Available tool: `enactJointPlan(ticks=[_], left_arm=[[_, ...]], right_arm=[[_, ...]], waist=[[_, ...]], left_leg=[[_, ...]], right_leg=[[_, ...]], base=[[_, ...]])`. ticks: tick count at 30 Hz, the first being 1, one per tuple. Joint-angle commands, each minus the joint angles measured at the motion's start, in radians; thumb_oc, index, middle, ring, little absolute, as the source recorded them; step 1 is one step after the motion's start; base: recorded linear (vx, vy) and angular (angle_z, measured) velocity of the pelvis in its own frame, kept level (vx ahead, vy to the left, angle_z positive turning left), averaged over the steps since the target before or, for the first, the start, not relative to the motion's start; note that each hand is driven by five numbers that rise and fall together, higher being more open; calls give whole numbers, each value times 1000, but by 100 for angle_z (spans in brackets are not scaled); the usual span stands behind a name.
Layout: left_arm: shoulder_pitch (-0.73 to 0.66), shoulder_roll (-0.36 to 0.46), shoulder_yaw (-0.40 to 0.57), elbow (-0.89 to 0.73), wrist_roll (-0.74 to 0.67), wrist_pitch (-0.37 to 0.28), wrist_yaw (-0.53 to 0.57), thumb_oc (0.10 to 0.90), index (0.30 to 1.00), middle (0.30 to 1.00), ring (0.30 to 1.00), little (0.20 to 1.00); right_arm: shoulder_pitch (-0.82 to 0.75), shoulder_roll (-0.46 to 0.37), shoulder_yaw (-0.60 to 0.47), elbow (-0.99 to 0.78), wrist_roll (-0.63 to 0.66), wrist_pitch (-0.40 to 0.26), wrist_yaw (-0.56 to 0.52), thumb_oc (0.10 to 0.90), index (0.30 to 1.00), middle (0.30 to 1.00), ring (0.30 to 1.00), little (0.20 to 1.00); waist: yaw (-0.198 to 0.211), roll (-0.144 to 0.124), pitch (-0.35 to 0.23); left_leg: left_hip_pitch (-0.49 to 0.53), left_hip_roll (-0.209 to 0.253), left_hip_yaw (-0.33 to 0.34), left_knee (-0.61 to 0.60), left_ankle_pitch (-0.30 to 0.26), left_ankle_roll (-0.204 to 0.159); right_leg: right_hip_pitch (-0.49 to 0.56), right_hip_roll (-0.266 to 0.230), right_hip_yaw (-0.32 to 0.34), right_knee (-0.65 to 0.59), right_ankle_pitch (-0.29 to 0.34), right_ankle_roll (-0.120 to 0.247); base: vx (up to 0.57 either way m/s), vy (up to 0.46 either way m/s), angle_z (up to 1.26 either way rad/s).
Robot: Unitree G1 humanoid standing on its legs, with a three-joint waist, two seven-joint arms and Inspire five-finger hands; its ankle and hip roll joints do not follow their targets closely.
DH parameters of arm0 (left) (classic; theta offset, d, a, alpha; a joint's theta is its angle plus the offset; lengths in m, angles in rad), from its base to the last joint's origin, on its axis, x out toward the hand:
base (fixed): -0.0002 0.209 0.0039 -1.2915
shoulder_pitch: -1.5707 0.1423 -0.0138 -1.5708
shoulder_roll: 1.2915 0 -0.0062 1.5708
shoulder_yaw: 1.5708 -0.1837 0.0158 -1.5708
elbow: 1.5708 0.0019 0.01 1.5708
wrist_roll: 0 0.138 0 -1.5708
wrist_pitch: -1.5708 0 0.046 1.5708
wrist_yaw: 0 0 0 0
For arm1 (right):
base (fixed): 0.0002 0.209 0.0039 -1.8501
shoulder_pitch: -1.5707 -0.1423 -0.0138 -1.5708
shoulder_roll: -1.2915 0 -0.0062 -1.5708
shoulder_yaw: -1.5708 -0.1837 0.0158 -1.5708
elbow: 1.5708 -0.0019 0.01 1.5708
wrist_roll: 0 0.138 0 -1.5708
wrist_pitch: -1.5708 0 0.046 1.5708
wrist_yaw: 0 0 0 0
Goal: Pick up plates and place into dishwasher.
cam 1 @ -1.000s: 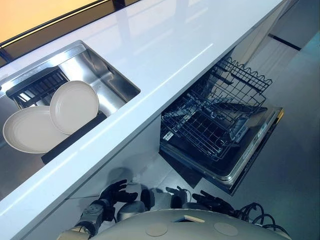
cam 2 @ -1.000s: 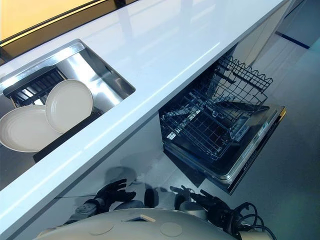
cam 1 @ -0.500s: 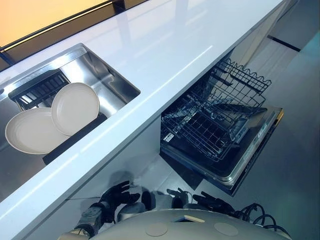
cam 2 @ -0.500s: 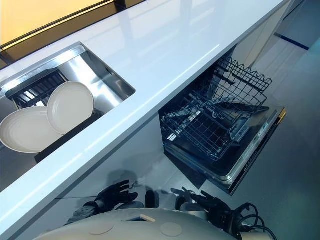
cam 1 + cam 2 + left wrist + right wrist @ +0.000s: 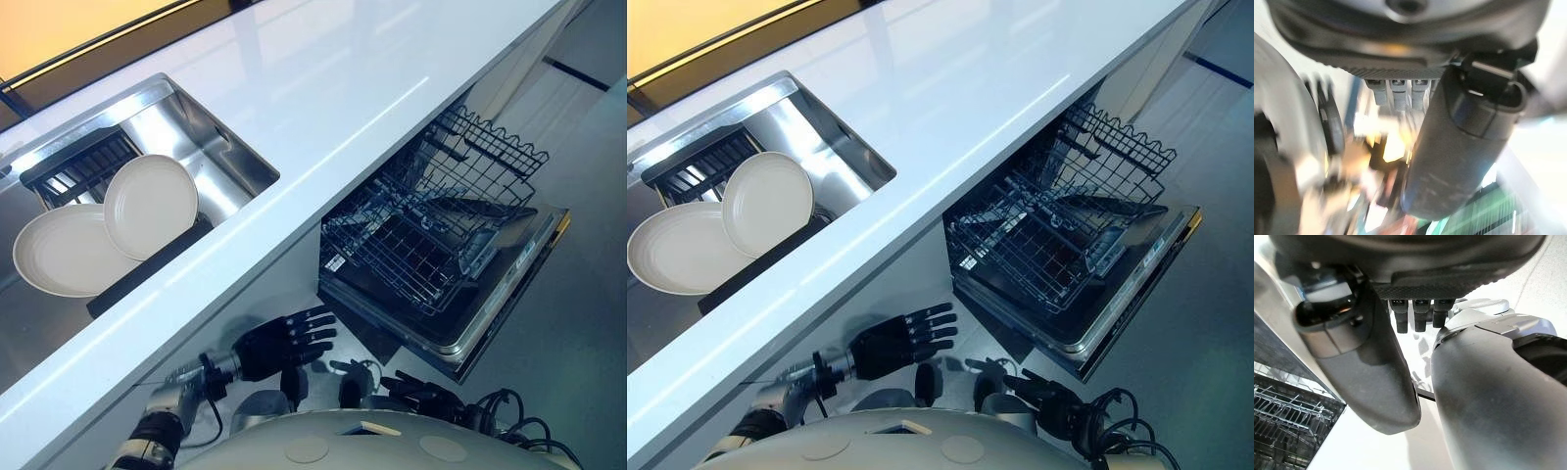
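Eye views alone show round cream plates (image 5: 147, 206) in the steel sink (image 5: 225, 162), above the empty, straight-fingered left hand (image 5: 279, 343); right hand (image 5: 421, 395) open and empty.

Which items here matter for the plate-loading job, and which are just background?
Job:
- smaller plate, leaning in the sink
- larger plate, partly behind it
- dishwasher rack, pulled out, on the open door
- left hand, open, below the counter edge

Background:
- white countertop
- dark drying rack in the sink
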Motion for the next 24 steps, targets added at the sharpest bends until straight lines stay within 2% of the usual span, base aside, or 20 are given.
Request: enactJointPlan(ticks=[1, 2, 3, 7, 9, 10, 12, 13, 14, 15, 17, 19, 20, 23, 24], left_arm=[[-102, -93, 7, -280, -334, 211, -136, 800, 900, 900, 900, 900], [-116, -119, 0, -354, -409, 246, -162, 800, 900, 900, 900, 900], [-124, -140, -23, -403, -451, 249, -161, 800, 900, 900, 900, 900], [-181, -165, -120, -585, -603, 200, -126, 800, 900, 900, 900, 900], [-219, -171, -163, -646, -740, 157, -139, 800, 900, 900, 900, 900], [-252, -169, -186, -709, -860, 139, -110, 800, 900, 900, 900, 900], [-328, -146, -212, -829, -1036, -16, -26, 800, 900, 900, 900, 900], [-343, -139, -218, -848, -1054, -55, -2, 800, 900, 900, 900, 900], [-384, -128, -227, -885, -1074, -195, 57, 800, 900, 900, 900, 900], [-389, -126, -226, -889, -1075, -208, 66, 800, 900, 900, 900, 900], [-421, -120, -218, -906, -1047, -368, 189, 800, 900, 900, 900, 900], [-428, -112, -154, -895, -942, -526, 409, 800, 900, 900, 900, 900], [-424, -102, -114, -879, -819, -624, 548, 800, 900, 900, 900, 900], [-369, -23, 69, -738, -440, -823, 855, 800, 900, 900, 900, 900], [-360, 2, 121, -706, -384, -809, 907, 800, 900, 900, 900, 900]], right_arm=[[-6, -31, -5, 19, 4, 12, 67, 800, 900, 900, 900, 900], [-6, -25, -5, 27, 4, 4, 69, 800, 900, 900, 900, 900], [-9, -21, 2, 37, 10, -3, 68, 800, 900, 900, 900, 900], [-29, -11, 35, 51, 29, -7, 55, 800, 900, 900, 900, 900], [-39, -7, 56, 58, 35, -12, 45, 800, 900, 900, 900, 900], [-41, -2, 74, 64, 43, -21, 38, 800, 900, 900, 900, 900], [-41, 12, 111, 72, 57, -41, 26, 800, 900, 900, 900, 900], [-40, 15, 117, 71, 57, -44, 22, 800, 900, 900, 900, 900], [-38, 22, 136, 71, 63, -53, 12, 800, 900, 900, 900, 900], [-38, 23, 138, 71, 63, -54, 11, 800, 900, 900, 900, 900], [-32, 30, 150, 70, 62, -66, 4, 800, 900, 900, 900, 900], [-18, 36, 151, 51, 59, -64, -8, 800, 900, 900, 900, 900], [-10, 37, 148, 40, 52, -59, -14, 800, 900, 900, 900, 900], [22, 36, 117, 9, 48, -47, -39, 800, 900, 900, 900, 900], [29, 35, 109, 15, 50, -52, -40, 800, 900, 900, 900, 900]], waist=[[32, 46, -24], [36, 41, -25], [36, 39, -26], [33, 34, -24], [28, 34, -24], [24, 34, -25], [15, 33, -28], [12, 33, -28], [7, 35, -29], [6, 35, -29], [0, 38, -29], [0, 39, -31], [2, 39, -32], [30, 43, -32], [39, 44, -38]], left_leg=[[-5, 16, 23, 2, -92, -17], [-6, 17, 20, 2, -93, -17], [-7, 17, 17, 2, -93, -18], [-11, 22, 12, 2, -93, -22], [-11, 23, 10, 2, -94, -22], [-11, 23, 9, 2, -94, -24], [-13, 23, 3, 2, -93, -29], [-14, 23, 2, 2, -93, -31], [-15, 24, 0, 2, -91, -34], [-15, 24, 0, 2, -91, -35], [-15, 22, -4, 2, -89, -37], [-15, 20, -7, 2, -87, -40], [-15, 18, -9, 2, -86, -41], [-8, 6, -29, 10, -89, -35], [-11, 2, -37, 10, -86, -32]], right_leg=[[-90, 13, -19, 151, -85, 54], [-89, 14, -21, 149, -83, 52], [-89, 16, -22, 148, -82, 50], [-90, 21, -20, 148, -84, 43], [-90, 23, -19, 148, -85, 39], [-90, 25, -18, 146, -87, 37], [-88, 30, -17, 143, -89, 34], [-87, 30, -18, 142, -90, 34], [-86, 31, -19, 140, -91, 33], [-85, 31, -19, 140, -91, 33], [-81, 31, -20, 138, -92, 33], [-76, 30, -19, 134, -93, 31], [-75, 29, -20, 132, -94, 30], [-60, 20, -36, 135, -103, 26], [-61, 18, -42, 133, -101, 25]], base=[[5, -74, 3], [4, -74, 2], [2, -75, 2], [-8, -40, 3], [0, 0, 0], [0, 0, 0], [0, 0, 0], [-2, -18, 5], [-5, -7, 6], [-2, -3, 7], [8, 9, 7], [22, 17, 4], [0, 0, 0], [49, 54, 3], [67, 58, 5]])
